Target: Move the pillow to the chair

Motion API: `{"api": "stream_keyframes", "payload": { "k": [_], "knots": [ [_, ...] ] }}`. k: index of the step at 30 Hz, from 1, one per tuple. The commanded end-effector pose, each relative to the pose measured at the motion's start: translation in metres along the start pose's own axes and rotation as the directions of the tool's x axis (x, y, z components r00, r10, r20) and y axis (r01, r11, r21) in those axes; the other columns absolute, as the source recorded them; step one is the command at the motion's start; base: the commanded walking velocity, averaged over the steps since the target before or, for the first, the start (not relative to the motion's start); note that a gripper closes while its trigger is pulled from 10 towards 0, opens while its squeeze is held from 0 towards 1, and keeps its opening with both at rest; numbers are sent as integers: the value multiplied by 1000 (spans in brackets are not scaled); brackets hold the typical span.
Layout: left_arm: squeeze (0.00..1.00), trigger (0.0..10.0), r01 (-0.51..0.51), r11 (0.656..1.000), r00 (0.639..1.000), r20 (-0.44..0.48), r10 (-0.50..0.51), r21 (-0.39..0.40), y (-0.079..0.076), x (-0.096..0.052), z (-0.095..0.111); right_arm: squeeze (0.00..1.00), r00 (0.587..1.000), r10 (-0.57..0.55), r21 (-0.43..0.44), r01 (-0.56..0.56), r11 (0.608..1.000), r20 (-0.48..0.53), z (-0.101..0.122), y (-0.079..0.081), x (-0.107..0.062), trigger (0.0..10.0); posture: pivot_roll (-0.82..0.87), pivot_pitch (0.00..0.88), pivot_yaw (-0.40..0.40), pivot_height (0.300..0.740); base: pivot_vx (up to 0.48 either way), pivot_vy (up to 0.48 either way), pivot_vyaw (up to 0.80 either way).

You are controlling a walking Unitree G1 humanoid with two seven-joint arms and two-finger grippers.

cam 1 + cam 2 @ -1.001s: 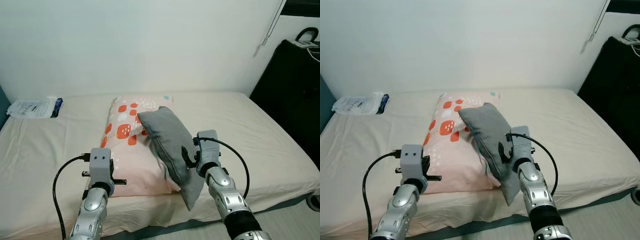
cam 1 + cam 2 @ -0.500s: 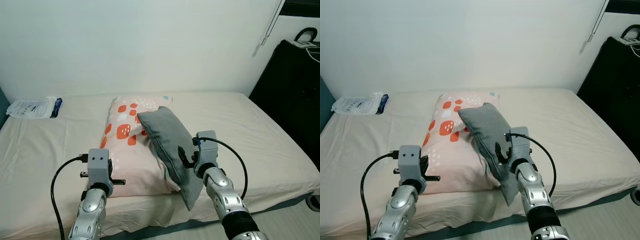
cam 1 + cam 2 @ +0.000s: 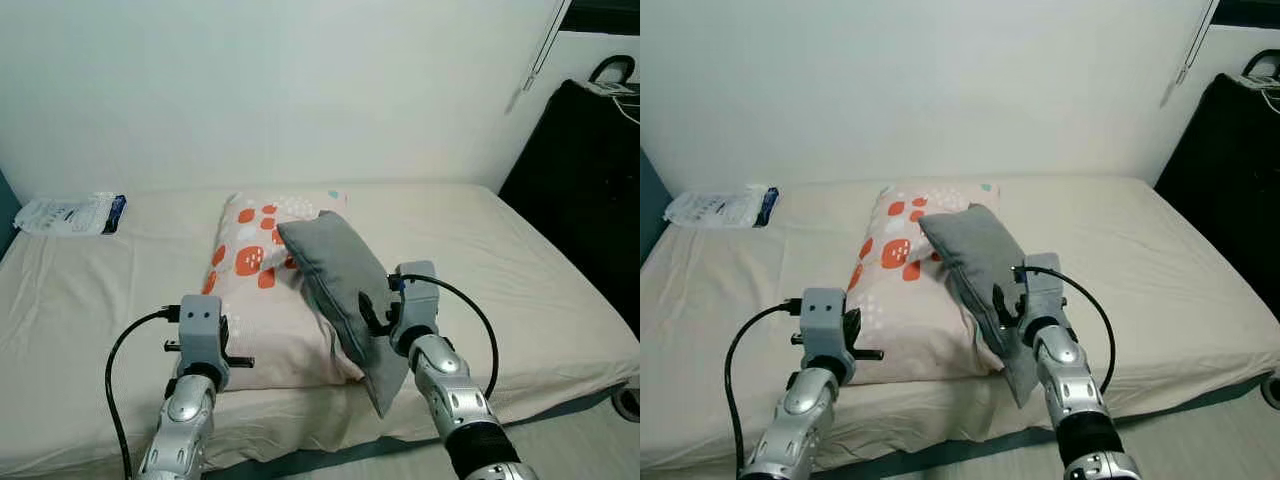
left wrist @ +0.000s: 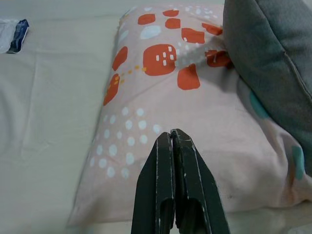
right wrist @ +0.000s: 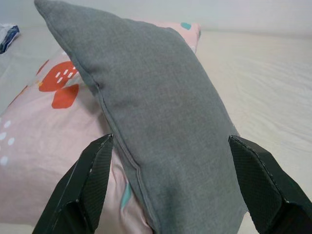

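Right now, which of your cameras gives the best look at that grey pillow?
The right wrist view: the grey pillow spans it, seam and weave plain, between the open fingers of the right gripper. The eye views show it whole but smaller, leaning on the patterned pillow. The left wrist view catches just its edge.

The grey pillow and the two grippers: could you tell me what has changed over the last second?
Almost nothing. The right gripper still straddles the grey pillow, fingers open, and drifted very slightly. The left gripper stays shut above the patterned pillow. Both pillows remain on the bed.
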State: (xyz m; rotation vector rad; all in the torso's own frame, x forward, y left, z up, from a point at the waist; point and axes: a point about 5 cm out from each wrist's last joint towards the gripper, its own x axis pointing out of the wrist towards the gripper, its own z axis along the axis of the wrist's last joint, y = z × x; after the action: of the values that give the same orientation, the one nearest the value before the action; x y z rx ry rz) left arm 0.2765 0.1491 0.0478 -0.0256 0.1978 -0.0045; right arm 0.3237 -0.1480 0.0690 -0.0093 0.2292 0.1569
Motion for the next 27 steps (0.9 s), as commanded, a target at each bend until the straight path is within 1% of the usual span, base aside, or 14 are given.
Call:
{"api": "stream_keyframes", "payload": {
  "k": [1,2,3,15,17,21,27],
  "knots": [
    [0,10000,-2,1000,1000,-3,2,5,0,-1,-2,0,1000,-5,7,5,1000,-23,-6,-2,-2,10000,34,0,-66,646,0,0,0],
    [0,10000,-2,1000,1000,-3,2,5,0,-1,-2,0,1000,-5,7,5,1000,-23,-6,-2,-2,10000,34,0,-66,646,0,0,0],
    [0,10000,-3,1000,1000,-4,3,3,0,-1,-2,0,1000,-12,-3,12,1000,-26,-6,-2,-1,10000,35,0,-69,636,0,0,0],
    [0,10000,10,1000,1000,7,-10,-11,-3,-1,1,0,1000,-22,-14,21,1000,-21,0,-6,3,10000,39,0,-76,636,0,0,0],
    [0,10000,14,1000,1000,9,-14,-13,-4,-2,1,0,1000,-15,-1,15,1000,-6,1,-7,3,10000,39,0,-75,626,0,0,0],
    [0,10000,19,1000,1000,10,-19,-13,-5,-2,1,0,1000,-25,-9,25,1000,-4,3,-8,3,10000,39,0,-73,611,0,0,0],
    [0,10000,33,999,999,11,-33,-16,-7,-2,2,0,999,-32,-9,31,999,-3,4,-9,4,10000,42,0,-71,611,0,0,0]
  ]
}}
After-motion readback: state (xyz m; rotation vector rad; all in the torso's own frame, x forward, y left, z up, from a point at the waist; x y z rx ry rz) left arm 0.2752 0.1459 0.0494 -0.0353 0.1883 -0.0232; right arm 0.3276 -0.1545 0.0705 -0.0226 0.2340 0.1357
